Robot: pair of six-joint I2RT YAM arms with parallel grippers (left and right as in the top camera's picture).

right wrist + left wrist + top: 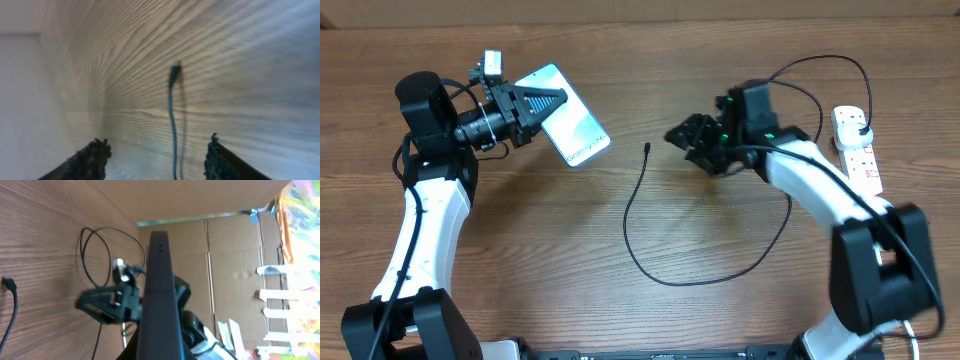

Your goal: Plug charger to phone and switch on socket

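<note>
Evidently little is done: the left fingers are clamped on the phone at far left, and the right fingers hang apart over the loose connector tip of the charger on the surface, so plugging in and switching the socket remain.

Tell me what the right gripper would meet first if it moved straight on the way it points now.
Probably the charger's connector tip, lying on the table ahead, in line with the open right gripper. Depth is unclear; it might pass above.
</note>
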